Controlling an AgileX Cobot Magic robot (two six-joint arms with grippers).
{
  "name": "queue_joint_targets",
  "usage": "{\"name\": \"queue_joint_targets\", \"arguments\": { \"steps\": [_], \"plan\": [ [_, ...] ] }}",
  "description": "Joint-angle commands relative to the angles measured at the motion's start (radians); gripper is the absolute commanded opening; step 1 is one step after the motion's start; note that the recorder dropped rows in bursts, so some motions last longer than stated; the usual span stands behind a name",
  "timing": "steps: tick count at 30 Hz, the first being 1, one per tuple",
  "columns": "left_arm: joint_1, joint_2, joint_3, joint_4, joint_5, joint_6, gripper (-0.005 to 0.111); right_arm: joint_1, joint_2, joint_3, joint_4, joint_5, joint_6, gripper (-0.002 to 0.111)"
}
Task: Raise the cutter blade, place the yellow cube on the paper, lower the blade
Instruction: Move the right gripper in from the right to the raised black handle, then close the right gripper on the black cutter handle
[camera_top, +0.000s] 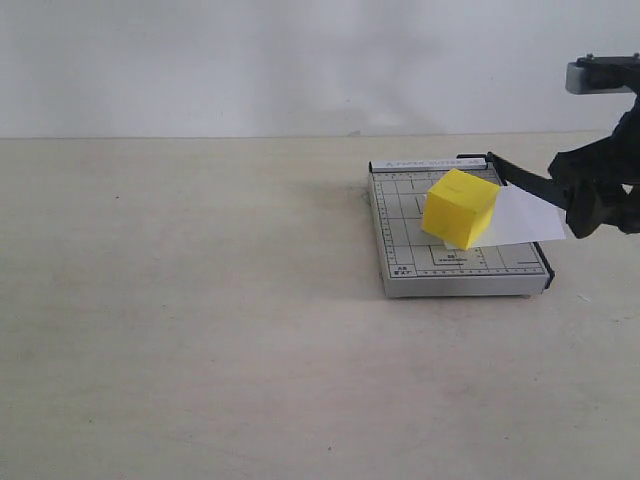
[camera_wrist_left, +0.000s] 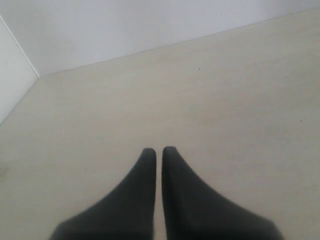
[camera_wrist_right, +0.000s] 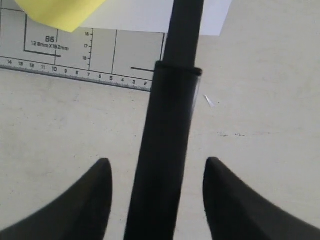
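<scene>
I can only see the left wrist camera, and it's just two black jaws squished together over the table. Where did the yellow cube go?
Observer: The yellow cube sits on the paper, on top of the grey cutter base.
Operator: Is the blade down yet?
Observer: No. The cutter blade slants up from its hinge, above the paper.
Operator: Is the other arm grabbing it?
Observer: The right gripper has its jaws open on either side of the blade's handle, with a gap showing on both sides.
</scene>
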Motion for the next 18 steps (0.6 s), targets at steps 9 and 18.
{"name": "queue_joint_targets", "arguments": {
  "steps": [9,18],
  "plan": [
    [0.003,-0.002,-0.001,-0.01,0.0,-0.011,0.004,-0.003,-0.002,0.004,0.034,0.028,-0.032,0.0],
    [0.003,-0.002,-0.001,-0.01,0.0,-0.011,0.004,-0.003,-0.002,0.205,0.077,-0.114,-0.064,0.0]
  ]
}}
